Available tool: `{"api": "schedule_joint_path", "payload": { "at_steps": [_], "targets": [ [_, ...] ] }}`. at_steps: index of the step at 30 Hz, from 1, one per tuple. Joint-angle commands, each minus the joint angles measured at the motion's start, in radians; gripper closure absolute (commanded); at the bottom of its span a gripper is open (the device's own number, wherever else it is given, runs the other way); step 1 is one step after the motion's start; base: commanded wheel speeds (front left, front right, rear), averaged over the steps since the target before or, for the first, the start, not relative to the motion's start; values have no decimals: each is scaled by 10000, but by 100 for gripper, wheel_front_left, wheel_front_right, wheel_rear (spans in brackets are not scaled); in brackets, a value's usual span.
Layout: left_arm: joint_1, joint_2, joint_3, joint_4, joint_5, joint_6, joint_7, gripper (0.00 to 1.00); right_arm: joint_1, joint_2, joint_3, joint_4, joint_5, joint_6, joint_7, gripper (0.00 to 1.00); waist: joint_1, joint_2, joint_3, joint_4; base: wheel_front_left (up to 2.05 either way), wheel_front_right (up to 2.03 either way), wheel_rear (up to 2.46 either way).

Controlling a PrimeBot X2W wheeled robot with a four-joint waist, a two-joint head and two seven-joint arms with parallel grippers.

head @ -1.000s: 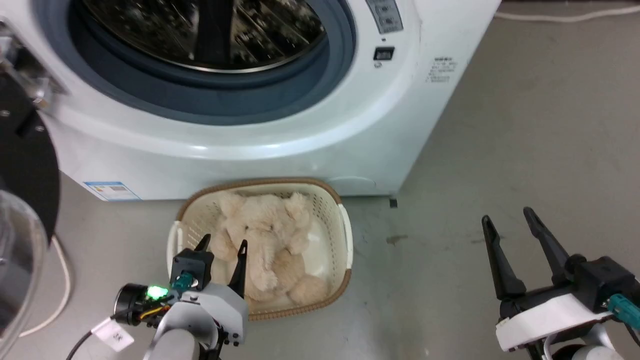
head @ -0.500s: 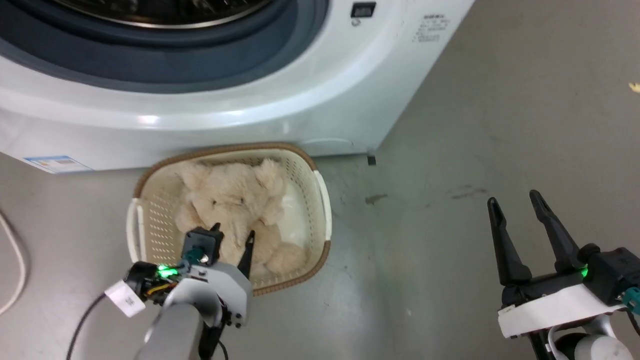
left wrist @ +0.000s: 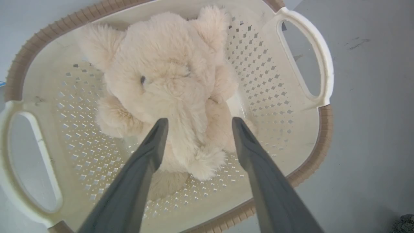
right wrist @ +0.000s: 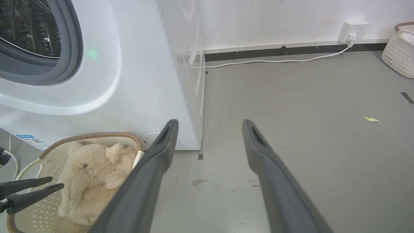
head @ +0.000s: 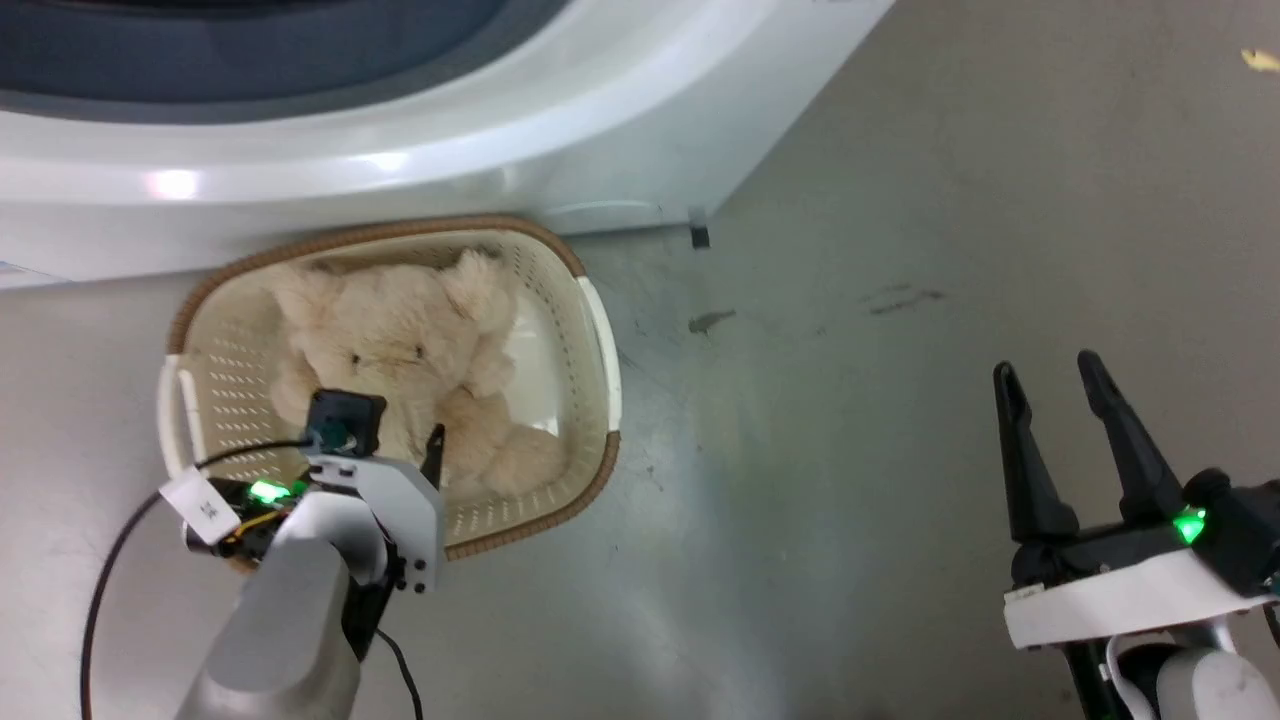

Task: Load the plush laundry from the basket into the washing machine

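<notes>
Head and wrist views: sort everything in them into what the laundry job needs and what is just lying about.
Job in hand:
plush laundry
basket
washing machine
left gripper, open around the plush
right gripper, open

Just lying about:
white cable
wall socket
second basket
yellow scrap

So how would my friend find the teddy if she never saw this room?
Start at the big white washing machine. On the grey floor just in front of it sits a cream basket with a brown rim. The plush toy lies inside: the only furry thing there, cream-beige, with the left gripper open over it.
</notes>
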Motion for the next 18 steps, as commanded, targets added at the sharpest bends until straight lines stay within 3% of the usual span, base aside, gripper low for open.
{"api": "schedule_joint_path", "payload": {
  "at_steps": [1,6,12,18],
  "targets": [
    [-323,93,-65,267,-88,60,65,0,-239,-5,5,-20,131,6,-94,0,-1,-1,259,-148,0,0,0],
    [-839,122,259,815,-745,118,437,0,-360,-5,175,-44,296,6,-198,0,-1,-1,751,-308,0,0,0],
    [-1536,280,-85,1416,-764,160,484,0,-461,-6,262,-75,503,6,-324,0,-1,-1,1293,-520,0,0,0],
    [-2205,448,-306,2048,-868,586,607,0,-508,-6,289,-183,702,6,-449,0,-1,-1,1862,-677,0,0,0]
  ]
}}
